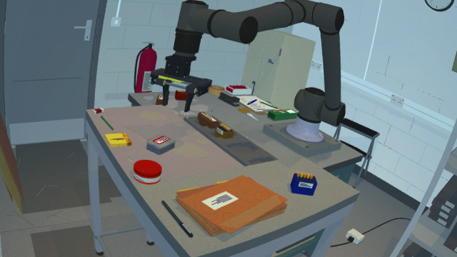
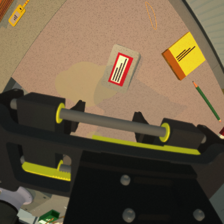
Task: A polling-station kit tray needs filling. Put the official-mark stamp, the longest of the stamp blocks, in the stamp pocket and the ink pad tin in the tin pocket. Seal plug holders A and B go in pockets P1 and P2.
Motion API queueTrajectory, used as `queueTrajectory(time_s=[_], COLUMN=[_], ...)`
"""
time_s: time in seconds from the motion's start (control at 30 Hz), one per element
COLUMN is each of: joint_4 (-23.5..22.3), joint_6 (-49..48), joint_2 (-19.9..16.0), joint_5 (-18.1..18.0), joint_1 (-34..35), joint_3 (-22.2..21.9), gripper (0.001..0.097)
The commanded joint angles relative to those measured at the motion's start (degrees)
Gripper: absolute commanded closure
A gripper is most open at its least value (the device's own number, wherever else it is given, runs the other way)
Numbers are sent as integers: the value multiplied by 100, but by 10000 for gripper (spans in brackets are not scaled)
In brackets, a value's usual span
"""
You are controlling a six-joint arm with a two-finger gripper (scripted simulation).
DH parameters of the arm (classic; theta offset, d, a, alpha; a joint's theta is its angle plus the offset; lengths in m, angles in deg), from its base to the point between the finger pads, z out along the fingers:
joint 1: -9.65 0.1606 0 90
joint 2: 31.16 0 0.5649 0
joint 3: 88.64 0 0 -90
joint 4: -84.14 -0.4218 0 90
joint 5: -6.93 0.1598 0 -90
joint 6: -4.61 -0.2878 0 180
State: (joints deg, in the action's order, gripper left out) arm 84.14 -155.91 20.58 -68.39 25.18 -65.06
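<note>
The kit tray [image 1: 230, 138] is a long dark tray in the middle of the table. A brown stamp block [image 1: 208, 119] sits in its far pocket. A holder with an orange top [image 1: 224, 131] sits in the pocket beside it. The round red tub lies on the mat near the table's front-left edge. A blue holder with orange plugs [image 1: 303, 183] stands at the front right. Two short blocks, one brown [image 1: 160, 99] and one red [image 1: 181, 95], stand at the far end. My gripper [image 1: 176, 103] is open and empty above the mat's far end, near those blocks.
A grey box with a red label [image 1: 160, 144] [image 2: 123, 68] lies on the mat. A yellow notepad [image 1: 118, 139] [image 2: 184, 56] and a green pencil [image 1: 107, 123] [image 2: 207, 100] lie left of it. Orange folders [image 1: 230, 204] and a black pen [image 1: 177, 218] lie at the front.
</note>
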Motion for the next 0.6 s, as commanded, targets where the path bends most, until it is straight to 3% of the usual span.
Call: queueTrajectory(time_s=[0.0, 0.13, 0.27, 0.47, 0.57], joint_4=[2, 2, 2, 2, 0], joint_6=[-126, -595, -824, -884, -888], joint_2=[-72, -396, -562, -605, -645], joint_5=[-80, -374, -533, -566, -388], joint_1=[6, 38, 53, 57, 58], joint_3=[165, 785, 1111, 1189, 1043], gripper=[213, 213, 213, 213, 213])
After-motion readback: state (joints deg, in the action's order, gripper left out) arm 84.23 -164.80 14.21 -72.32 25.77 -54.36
